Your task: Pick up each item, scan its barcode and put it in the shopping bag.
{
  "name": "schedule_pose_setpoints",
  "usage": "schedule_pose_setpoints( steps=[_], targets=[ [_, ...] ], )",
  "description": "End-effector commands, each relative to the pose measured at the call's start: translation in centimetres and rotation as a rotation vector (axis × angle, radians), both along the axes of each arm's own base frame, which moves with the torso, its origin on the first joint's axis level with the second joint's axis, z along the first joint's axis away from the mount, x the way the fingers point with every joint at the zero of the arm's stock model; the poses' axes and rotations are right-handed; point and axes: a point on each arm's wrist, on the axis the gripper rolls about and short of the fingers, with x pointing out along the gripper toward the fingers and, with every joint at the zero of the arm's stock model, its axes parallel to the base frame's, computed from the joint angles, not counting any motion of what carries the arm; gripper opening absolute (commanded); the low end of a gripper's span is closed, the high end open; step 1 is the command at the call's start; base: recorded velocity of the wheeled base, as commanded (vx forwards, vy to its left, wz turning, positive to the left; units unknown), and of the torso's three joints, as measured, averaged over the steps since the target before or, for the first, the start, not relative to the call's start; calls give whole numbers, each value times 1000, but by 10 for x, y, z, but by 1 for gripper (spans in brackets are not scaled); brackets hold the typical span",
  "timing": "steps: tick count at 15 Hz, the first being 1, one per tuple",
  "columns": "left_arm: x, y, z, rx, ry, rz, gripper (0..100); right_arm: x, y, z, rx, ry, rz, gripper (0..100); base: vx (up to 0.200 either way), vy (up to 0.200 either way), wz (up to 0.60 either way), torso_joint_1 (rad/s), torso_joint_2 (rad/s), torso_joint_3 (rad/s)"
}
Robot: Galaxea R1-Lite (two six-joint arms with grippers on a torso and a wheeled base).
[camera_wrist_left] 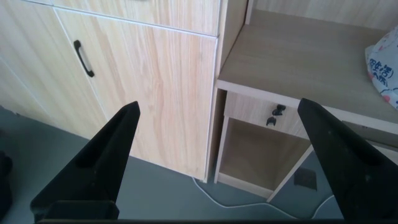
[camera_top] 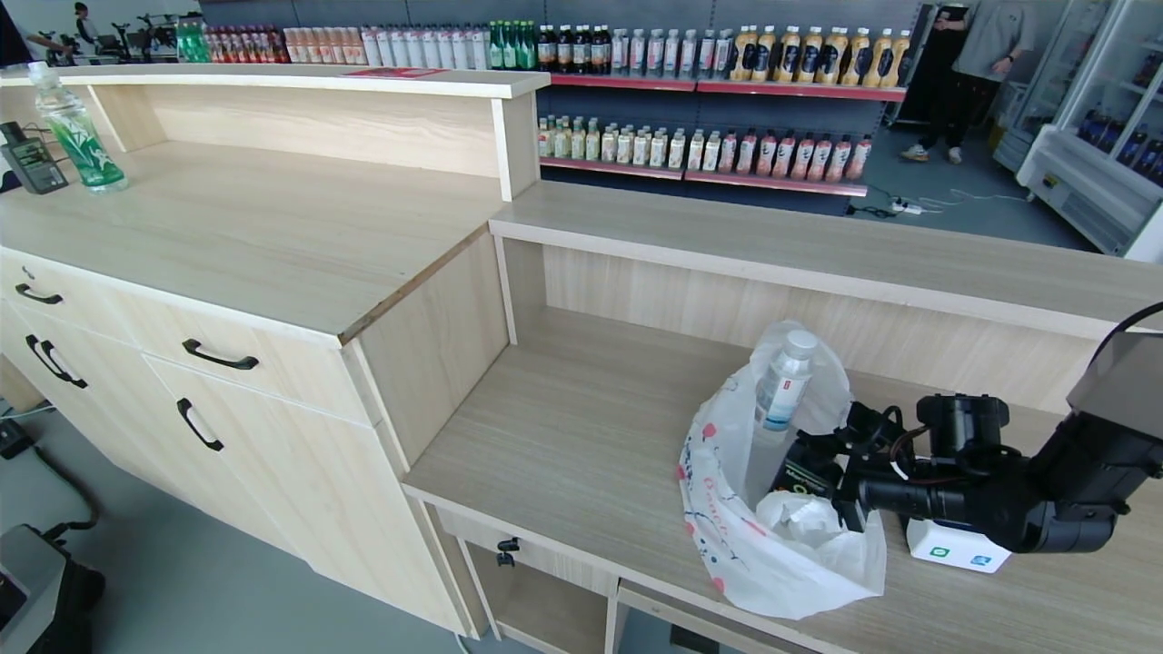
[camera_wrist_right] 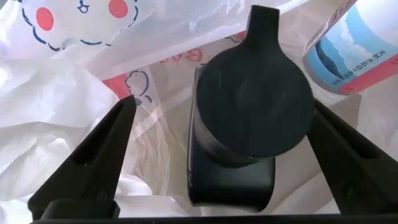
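A white printed shopping bag (camera_top: 772,545) stands on the lower counter. A clear water bottle (camera_top: 783,381) stands upright inside it. My right gripper (camera_top: 831,459) is at the bag's mouth, open. In the right wrist view, the right gripper (camera_wrist_right: 224,104) has its fingers spread wide on either side of a black round-topped item (camera_wrist_right: 249,118) lying in the bag, with no contact showing. The water bottle (camera_wrist_right: 348,37) is beside that item. My left gripper (camera_wrist_left: 219,104) hangs open and empty in front of the cabinet, above the floor. A green-labelled bottle (camera_top: 77,127) stands on the upper counter at far left.
A small white box (camera_top: 959,549) sits on the lower counter beneath my right arm. A grey handheld terminal (camera_top: 32,163) lies next to the green bottle. Cabinet doors with black handles (camera_top: 216,356) face the floor. Shelves of drinks (camera_top: 709,145) run behind the counter.
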Motion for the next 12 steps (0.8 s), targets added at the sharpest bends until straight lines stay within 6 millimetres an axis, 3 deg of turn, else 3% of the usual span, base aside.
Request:
schedule_pose_setpoints(
  steps=[1, 12],
  targets=[
    [0, 0, 0, -1, 1, 0, 100, -1, 0, 9, 8, -24, 9, 100, 0, 0, 0, 0, 0, 0],
    [0, 0, 0, -1, 1, 0, 100, -3, -3, 54, 24, -134, 6, 100, 0, 0, 0, 0, 0, 0]
  ],
)
